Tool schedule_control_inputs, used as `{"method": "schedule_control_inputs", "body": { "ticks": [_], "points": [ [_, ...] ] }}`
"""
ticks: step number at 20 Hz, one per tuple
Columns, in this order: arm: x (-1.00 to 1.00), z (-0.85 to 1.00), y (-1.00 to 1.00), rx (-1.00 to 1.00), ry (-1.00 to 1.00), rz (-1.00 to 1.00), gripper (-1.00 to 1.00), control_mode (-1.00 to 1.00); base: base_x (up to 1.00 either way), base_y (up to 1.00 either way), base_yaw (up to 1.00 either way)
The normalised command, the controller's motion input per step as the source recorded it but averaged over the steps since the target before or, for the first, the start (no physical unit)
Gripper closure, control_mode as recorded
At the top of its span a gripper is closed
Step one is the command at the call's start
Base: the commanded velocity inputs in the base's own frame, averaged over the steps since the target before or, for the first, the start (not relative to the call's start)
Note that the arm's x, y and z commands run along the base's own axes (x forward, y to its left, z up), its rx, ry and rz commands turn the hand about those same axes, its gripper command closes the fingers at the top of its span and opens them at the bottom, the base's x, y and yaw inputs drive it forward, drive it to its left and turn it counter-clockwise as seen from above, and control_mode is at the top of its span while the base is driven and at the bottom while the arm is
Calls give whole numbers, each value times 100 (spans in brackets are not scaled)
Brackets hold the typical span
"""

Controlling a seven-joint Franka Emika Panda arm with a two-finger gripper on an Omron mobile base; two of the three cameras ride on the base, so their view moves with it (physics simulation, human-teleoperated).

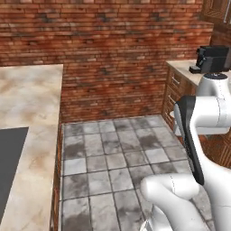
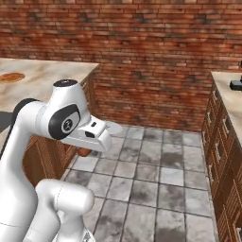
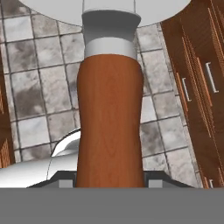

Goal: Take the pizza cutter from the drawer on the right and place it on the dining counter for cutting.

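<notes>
Cutter status: the pizza cutter point(image 3: 109, 122) is in the tool point(image 3: 109, 184). In the hand view its brown wooden handle runs from 6 o'clock up to a grey collar, and the pale round blade is cut off by the frame at 12 o'clock. The jaws stand part-way closed on the handle's lower end, one grey fingertip showing on each side of it. The cutter hangs over the grey tiled floor point(image 3: 35, 87) and touches no surface.

Surroundings: in the left base view the dining desk point(image 1: 31, 103) lies at 9 o'clock, a beige marbled slab with its dark inset point(image 1: 9, 158) at 8 o'clock. In the right base view the same desk is at 10 o'clock and carries the pizza point(image 2: 12, 77) near its far side. The side desk point(image 1: 185, 67) with a black appliance point(image 1: 212, 58) stands at 2 o'clock in the left base view, well apart from the dining desk. Which drawer front below it served the task cannot be told.

Assessment: judged from the grip, retrieval is complete and the carrying step is in hand; placement is not yet done.

Next move calls for: a swing of the arm toward 9 o'clock over the dining desk, a lowering until the cutter lies on bare stone near the pizza and away from the edge, then a release.
</notes>
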Motion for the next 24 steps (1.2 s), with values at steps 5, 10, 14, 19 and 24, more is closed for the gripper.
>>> {"method": "schedule_control_inputs", "body": {
  "ticks": [5, 10, 14, 19, 24],
  "points": [
    [0, 0, 0, 0, 0, 0, 100, 100, 100, -50, 0],
    [0, 0, 0, 0, 0, 0, 100, 100, 100, -7, 3],
    [0, 0, 0, 0, 0, 0, 100, 100, 100, 21, 14],
    [0, 0, 0, 0, 0, 0, 100, 100, 100, 16, 22],
    [0, 0, 0, 0, 0, 0, 100, 100, 100, 6, 38]
  ]
}}
